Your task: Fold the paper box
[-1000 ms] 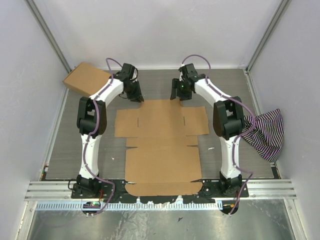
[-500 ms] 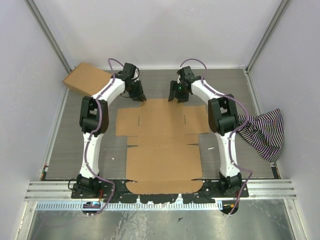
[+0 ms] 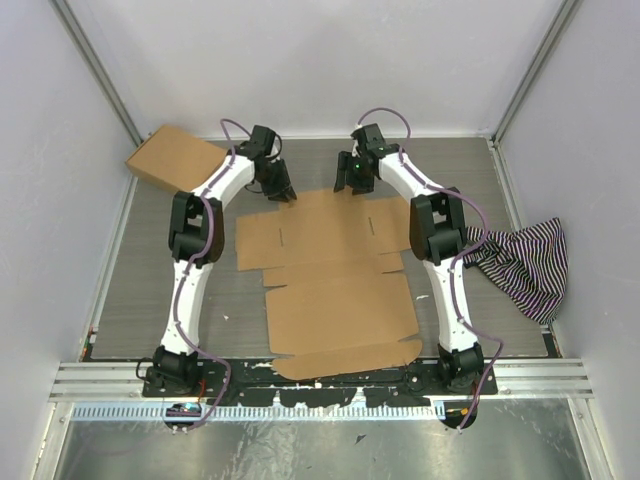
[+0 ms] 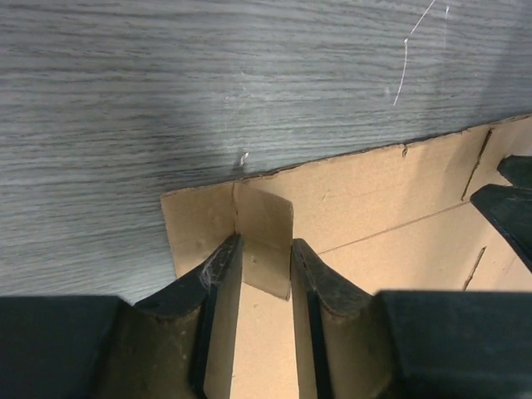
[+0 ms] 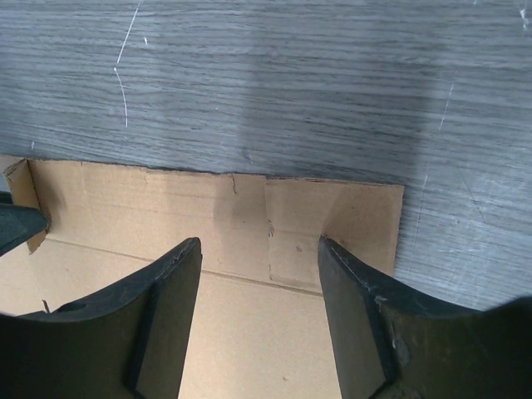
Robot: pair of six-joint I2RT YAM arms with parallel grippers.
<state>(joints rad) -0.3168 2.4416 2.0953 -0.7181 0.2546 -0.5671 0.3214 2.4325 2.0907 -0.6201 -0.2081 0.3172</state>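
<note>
Barely started. The box (image 3: 335, 290) lies flat on the desk (image 3: 150, 280) between the arms, no walls up. Left end effector (image 4: 264, 245) is narrow, straddling its far-left corner. Right end effector (image 5: 259, 249) gapes wide over the far-right corner, holding nothing. Every fold but the small far-left tab's is left to do.

From above, the left end effector (image 3: 281, 192) and right end effector (image 3: 350, 184) are too small to tell whether either touches the paper box (image 3: 335, 300).
</note>
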